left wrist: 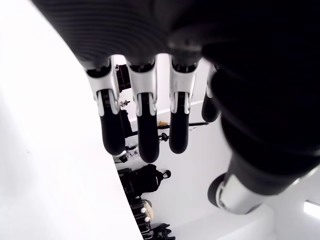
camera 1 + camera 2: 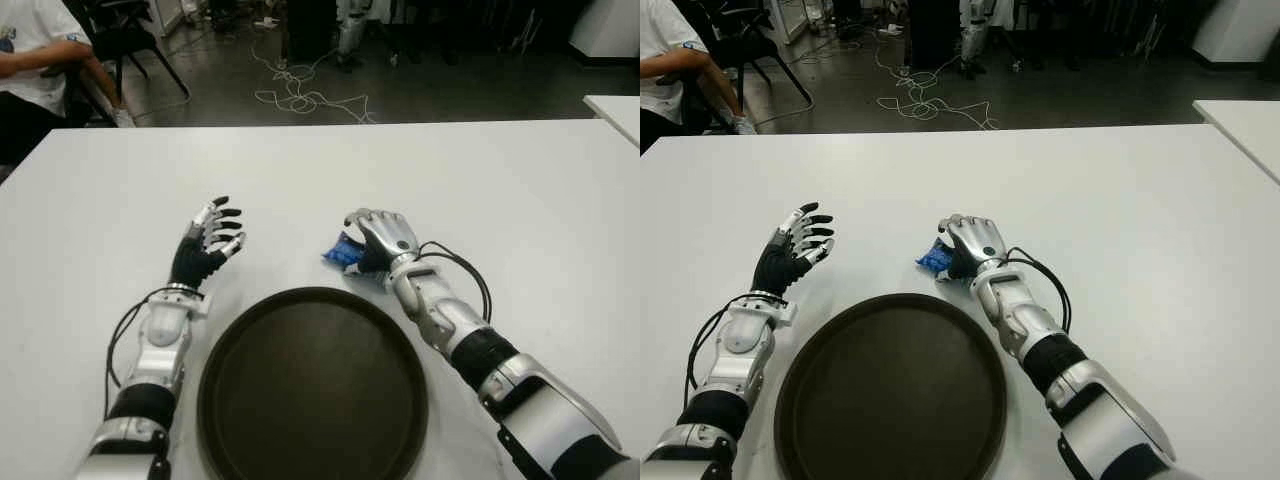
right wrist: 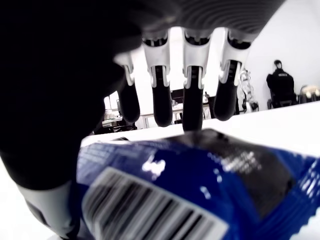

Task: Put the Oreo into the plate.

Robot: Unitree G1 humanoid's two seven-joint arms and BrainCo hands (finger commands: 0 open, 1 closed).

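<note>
One white table (image 2: 520, 190) carries one round dark plate (image 2: 312, 385) at its near edge and one small blue Oreo packet (image 2: 342, 252) just beyond the plate's far right rim, on the bare tabletop and outside the plate. The right hand (image 2: 378, 240) sits directly over the packet's right side, its knuckles arched and its fingers curled down toward the wrapper; in the right wrist view the blue wrapper (image 3: 200, 190) (barcode plainly showing) fills the space under the palm, with four dark fingertips (image 3: 191, 107) hanging just past its far edge, so the hand is closing around the packet, though whether the grip is firm I cannot tell. The left hand (image 2: 208, 243) shows to the left of the plate's far rim, well apart from the packet, fingers extended and spread, holding nothing; its wrist view shows four straight fingers (image 1: 146, 130) with the room past the table beyond. At the far left, past the table's corner, one seated person (image 2: 35, 60) is partly in view, and a tangle of white cable (image 2: 300, 95) lies on the dark floor behind the table.
</note>
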